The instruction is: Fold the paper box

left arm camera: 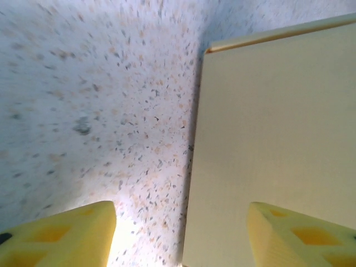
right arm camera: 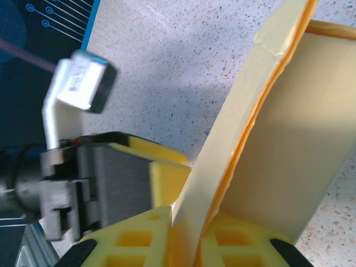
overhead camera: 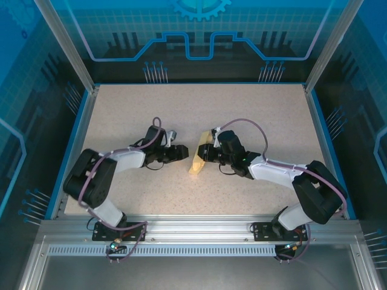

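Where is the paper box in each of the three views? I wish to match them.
Top external: the paper box stands near the middle of the speckled table.
Left wrist: the paper box covers the right half.
Right wrist: the paper box rises from bottom centre to top right, pinched by the right gripper.
Shared landmark: the speckled table under it.

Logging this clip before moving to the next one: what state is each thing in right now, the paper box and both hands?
paper box: partly folded, panels spread apart rather than closed up, held upright on edge.
left hand: open, fingers apart beside the box, gripping nothing.
right hand: shut, pinching the card of the paper box.
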You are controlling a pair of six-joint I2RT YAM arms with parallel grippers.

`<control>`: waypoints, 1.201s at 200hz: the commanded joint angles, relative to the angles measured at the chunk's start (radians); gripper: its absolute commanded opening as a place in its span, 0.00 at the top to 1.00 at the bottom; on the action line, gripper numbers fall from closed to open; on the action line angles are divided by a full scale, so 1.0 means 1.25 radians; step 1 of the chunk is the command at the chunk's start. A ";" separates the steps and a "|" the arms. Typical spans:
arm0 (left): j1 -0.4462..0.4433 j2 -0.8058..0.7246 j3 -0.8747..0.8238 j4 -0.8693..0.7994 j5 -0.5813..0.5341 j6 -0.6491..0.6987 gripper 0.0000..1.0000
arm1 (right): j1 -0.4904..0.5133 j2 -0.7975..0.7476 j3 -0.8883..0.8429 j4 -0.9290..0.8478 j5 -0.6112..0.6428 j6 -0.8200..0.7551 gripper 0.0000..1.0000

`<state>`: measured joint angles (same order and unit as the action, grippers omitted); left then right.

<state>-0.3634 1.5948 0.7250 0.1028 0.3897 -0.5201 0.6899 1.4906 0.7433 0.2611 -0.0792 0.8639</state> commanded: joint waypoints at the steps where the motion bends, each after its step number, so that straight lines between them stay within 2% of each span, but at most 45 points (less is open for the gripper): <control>1: -0.001 -0.133 -0.079 -0.011 -0.107 0.022 0.31 | 0.017 0.040 0.003 -0.084 0.034 -0.016 0.83; 27: -0.036 -0.304 -0.205 0.056 -0.185 0.045 0.21 | 0.021 0.046 0.017 -0.098 0.036 -0.020 0.83; 48: -0.118 -0.394 -0.263 0.093 -0.270 0.106 0.16 | 0.023 0.052 0.032 -0.109 0.036 -0.026 0.83; 72: -0.229 -0.415 -0.288 0.150 -0.364 0.177 0.12 | 0.027 0.063 0.049 -0.115 0.033 -0.029 0.83; 99: -0.322 -0.363 -0.294 0.238 -0.480 0.254 0.09 | 0.031 0.077 0.059 -0.116 0.028 -0.027 0.83; 139: -0.409 -0.236 -0.262 0.351 -0.593 0.338 0.06 | 0.034 0.083 0.068 -0.123 0.026 -0.028 0.84; 181: -0.438 -0.117 -0.223 0.463 -0.702 0.370 0.05 | 0.033 0.081 0.071 -0.127 0.028 -0.028 0.84; 240: -0.442 -0.030 -0.225 0.599 -0.749 0.394 0.14 | 0.033 0.073 0.070 -0.130 0.034 -0.031 0.84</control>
<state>-0.9081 1.5288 0.4252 0.7345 -0.4904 -0.0654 0.7155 1.5574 0.8379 0.2028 -0.0593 0.8448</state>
